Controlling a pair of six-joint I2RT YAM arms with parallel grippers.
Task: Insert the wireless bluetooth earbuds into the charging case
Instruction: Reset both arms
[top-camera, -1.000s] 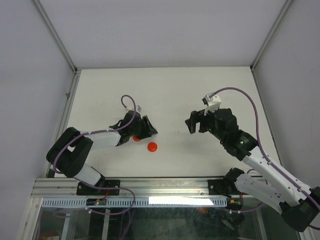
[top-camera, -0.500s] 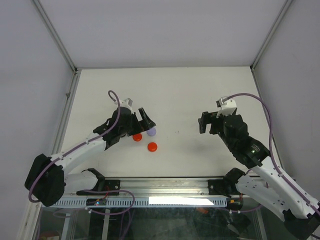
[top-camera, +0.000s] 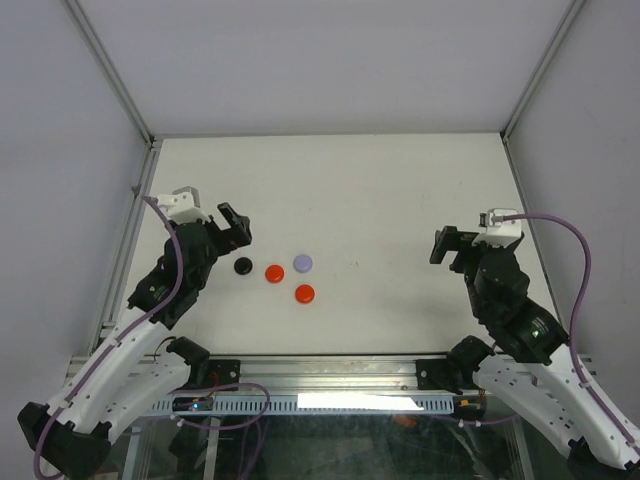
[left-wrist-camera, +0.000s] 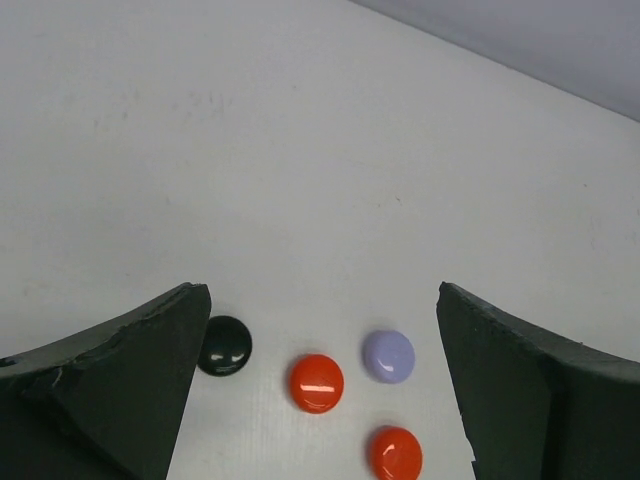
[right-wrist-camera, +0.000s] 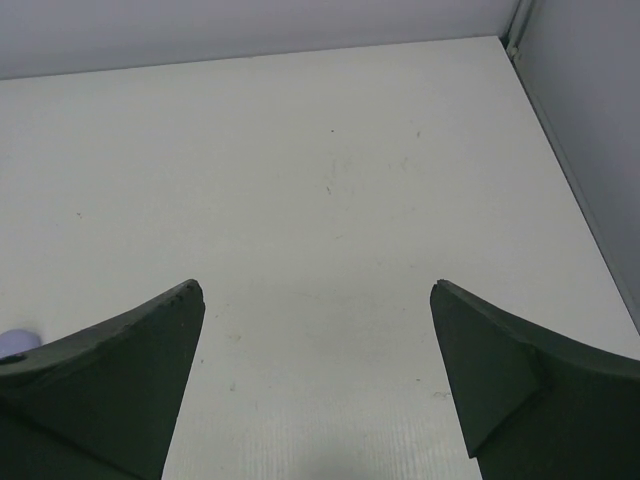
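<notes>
On the white table lie a black disc (top-camera: 242, 266), a red disc (top-camera: 274, 273), a lavender disc (top-camera: 303, 263) and a second red disc (top-camera: 305, 293), all glossy, round and closed. The earbuds are out of view, and I cannot tell whether these discs are charging cases. My left gripper (top-camera: 236, 226) hangs open just left of the black disc, holding nothing. Its wrist view shows the black disc (left-wrist-camera: 224, 345), red disc (left-wrist-camera: 316, 382), lavender disc (left-wrist-camera: 388, 356) and lower red disc (left-wrist-camera: 395, 453) between its spread fingers, left gripper (left-wrist-camera: 322, 290). My right gripper (top-camera: 445, 245) is open and empty, far to the right.
The right wrist view shows bare table under the right gripper (right-wrist-camera: 316, 286), a sliver of the lavender disc (right-wrist-camera: 15, 340) at the left edge and the enclosure wall (right-wrist-camera: 590, 120) on the right. A metal frame rail (top-camera: 130, 215) borders the table's left side.
The left arm has drawn back to the left with its jaws spread, uncovering the black and lavender discs. The right arm has withdrawn to the right and opened a little wider.
</notes>
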